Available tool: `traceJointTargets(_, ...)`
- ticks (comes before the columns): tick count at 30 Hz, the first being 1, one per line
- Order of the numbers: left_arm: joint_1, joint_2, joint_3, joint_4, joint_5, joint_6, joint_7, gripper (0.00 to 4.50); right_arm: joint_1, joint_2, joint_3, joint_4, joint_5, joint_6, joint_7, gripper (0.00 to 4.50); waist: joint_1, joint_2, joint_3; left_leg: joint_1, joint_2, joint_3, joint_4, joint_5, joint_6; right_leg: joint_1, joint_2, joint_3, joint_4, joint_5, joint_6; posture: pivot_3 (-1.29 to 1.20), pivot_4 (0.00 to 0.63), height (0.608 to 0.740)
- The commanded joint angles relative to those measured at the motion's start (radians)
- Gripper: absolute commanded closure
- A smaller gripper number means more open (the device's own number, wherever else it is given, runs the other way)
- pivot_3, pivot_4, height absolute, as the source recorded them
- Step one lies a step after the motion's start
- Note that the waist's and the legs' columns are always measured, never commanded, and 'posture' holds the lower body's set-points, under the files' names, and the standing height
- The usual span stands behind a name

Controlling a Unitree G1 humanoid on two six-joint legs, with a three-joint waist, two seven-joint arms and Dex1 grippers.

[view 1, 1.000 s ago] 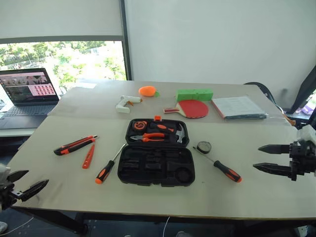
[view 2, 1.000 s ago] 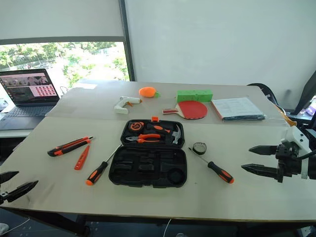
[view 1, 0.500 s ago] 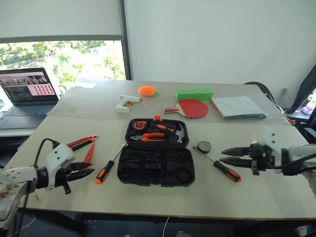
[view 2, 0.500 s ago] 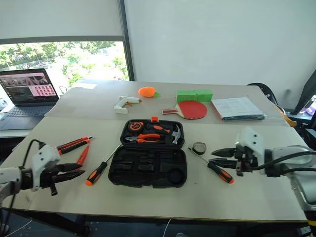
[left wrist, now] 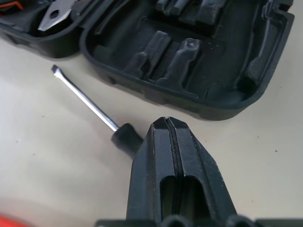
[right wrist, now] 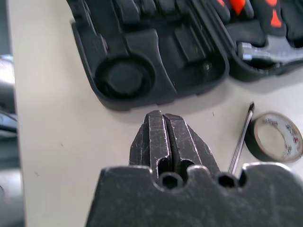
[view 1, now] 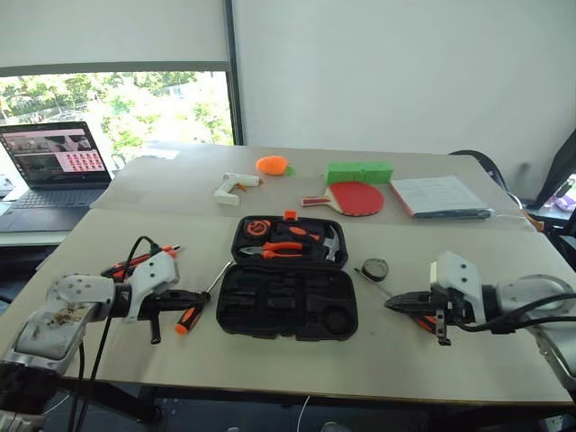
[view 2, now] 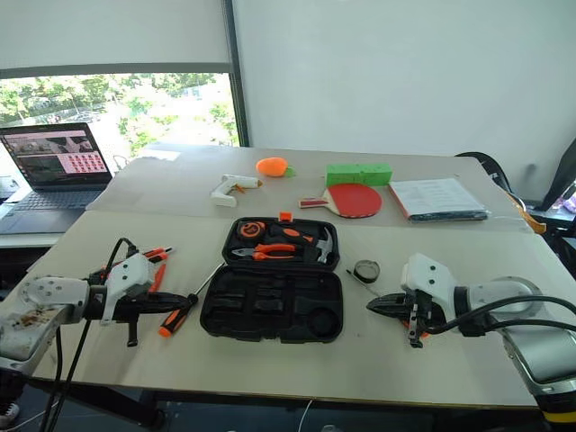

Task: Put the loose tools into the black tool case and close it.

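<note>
Black tool case [view 1: 286,286] lying open mid-table, near half with bare recesses, far half holding pliers and a hammer. Left gripper [view 1: 200,297] pressed shut on nothing, tip over the handle of the left screwdriver [view 1: 191,315] just beside the case. Right gripper [view 2: 376,307] likewise shut and empty, over the right screwdriver [right wrist: 240,140], near the tape roll [view 1: 374,268]. Utility knife [view 1: 135,260] and orange stick partly hidden behind the left arm.

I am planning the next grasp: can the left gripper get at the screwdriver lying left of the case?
Probably yes: the left gripper hangs shut just over the screwdriver handle, with bare table around it; it must open first.
</note>
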Motion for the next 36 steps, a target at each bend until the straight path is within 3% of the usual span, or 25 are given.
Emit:
traceJointTargets(1, -0.042, 0.023, 0.073, 0.034, -0.025, 0.049, 0.024, 4.50, 0.007, 0.005, -0.110, -0.080, 0.116, 0.076, -0.023, 4.48, 0.001, 0.000, 0.000, 0.000, 0.000, 0.000, 0.000, 0.000, 0.000, 0.000, 0.000, 0.000, 0.000, 0.000, 0.000, 0.00, 0.150, 0.736)
traceJointTargets(4, -0.065, 0.040, 0.102, 0.047, -0.039, 0.094, 0.020, 4.50, 0.040, 0.008, -0.130, -0.116, 0.124, 0.071, -0.034, 4.48, 0.005, -0.001, 0.000, 0.000, 0.000, 0.000, 0.000, 0.000, 0.000, 0.000, 0.000, 0.000, 0.000, 0.000, 0.000, 0.00, 0.150, 0.736)
traceJointTargets(6, -0.082, 0.063, 0.105, 0.090, -0.010, 0.133, 0.047, 4.24, 0.037, 0.017, -0.124, -0.134, 0.127, 0.086, -0.067, 4.50, 0.005, -0.001, 0.000, 0.000, 0.000, -0.001, 0.001, 0.000, 0.000, 0.000, 0.000, -0.001, 0.000, 0.000, 0.000, 0.00, 0.150, 0.736)
traceJointTargets(8, -0.089, 0.082, 0.112, 0.103, -0.017, 0.194, 0.060, 3.69, 0.028, 0.025, -0.121, -0.152, 0.147, 0.109, -0.085, 4.50, 0.004, -0.001, 0.000, 0.000, 0.000, -0.001, 0.001, 0.000, 0.000, 0.000, 0.000, 0.000, 0.001, 0.000, 0.000, 0.00, 0.150, 0.736)
traceJointTargets(13, -0.020, 0.171, 0.126, -0.075, -0.152, 0.460, -0.021, 1.88, 0.013, 0.021, -0.141, -0.206, 0.229, 0.162, -0.090, 3.10, 0.002, -0.002, 0.000, -0.001, 0.000, -0.001, 0.001, 0.000, 0.000, -0.001, 0.000, -0.001, 0.002, 0.000, 0.000, 0.00, 0.150, 0.736)
traceJointTargets(16, -0.054, 0.191, 0.085, -0.162, -0.197, 0.666, 0.034, 0.75, -0.007, 0.013, -0.150, -0.250, 0.298, 0.198, -0.087, 1.99, 0.004, -0.002, 0.001, -0.002, 0.001, -0.001, 0.001, 0.000, 0.000, -0.001, 0.000, -0.001, 0.002, -0.001, 0.001, 0.00, 0.150, 0.736)
traceJointTargets(17, -0.068, 0.192, 0.066, -0.181, -0.205, 0.721, 0.051, 0.60, -0.012, 0.011, -0.149, -0.262, 0.313, 0.205, -0.086, 1.84, 0.007, -0.002, 0.001, -0.002, 0.000, -0.001, 0.001, 0.000, 0.000, -0.001, 0.000, -0.001, 0.002, -0.001, 0.001, 0.00, 0.150, 0.736)
traceJointTargets(18, -0.083, 0.188, 0.040, -0.195, -0.201, 0.768, 0.075, 0.15, -0.020, 0.012, -0.146, -0.272, 0.323, 0.211, -0.092, 1.40, 0.009, -0.002, 0.001, -0.001, 0.000, -0.002, 0.002, 0.000, 0.000, -0.001, 0.000, -0.001, 0.002, -0.001, 0.001, 0.00, 0.150, 0.736)
traceJointTargets(19, -0.105, 0.175, 0.016, -0.199, -0.199, 0.825, 0.107, 0.00, -0.028, 0.014, -0.142, -0.280, 0.332, 0.219, -0.100, 0.94, 0.010, -0.002, 0.001, -0.002, 0.000, -0.003, 0.003, 0.000, 0.000, 0.000, 0.000, -0.003, 0.003, -0.001, 0.001, 0.00, 0.150, 0.736)
traceJointTargets(22, -0.140, 0.160, -0.059, -0.209, -0.181, 0.881, 0.154, 0.00, -0.042, 0.018, -0.132, -0.295, 0.333, 0.218, -0.122, 0.04, 0.009, -0.002, 0.001, -0.002, 0.000, -0.004, 0.005, 0.000, 0.000, 0.001, 0.000, -0.003, 0.003, -0.001, 0.001, 0.00, 0.150, 0.736)
traceJointTargets(26, -0.204, 0.098, -0.117, -0.187, -0.191, 0.950, 0.207, 0.00, -0.049, 0.034, -0.122, -0.305, 0.330, 0.218, -0.164, 0.04, 0.008, -0.002, 0.001, -0.003, 0.000, -0.004, 0.006, 0.000, 0.000, 0.000, 0.000, -0.003, 0.003, -0.001, 0.001, 0.00, 0.150, 0.736)
traceJointTargets(32, -0.244, 0.060, -0.242, -0.143, -0.113, 0.897, 0.261, 0.00, -0.013, 0.045, -0.127, -0.362, 0.355, 0.226, -0.206, 0.04, 0.009, -0.003, 0.001, -0.004, -0.001, -0.005, 0.006, 0.000, 0.000, 0.000, 0.001, -0.003, 0.003, -0.001, 0.001, 0.00, 0.150, 0.736)
traceJointTargets(36, -0.249, 0.049, -0.280, -0.102, -0.052, 0.827, 0.292, 0.97, 0.004, 0.042, -0.142, -0.377, 0.369, 0.230, -0.225, 0.00, 0.009, -0.002, 0.001, -0.003, -0.001, -0.006, 0.008, 0.000, 0.000, 0.002, 0.000, -0.003, 0.004, -0.001, 0.001, 0.00, 0.150, 0.736)
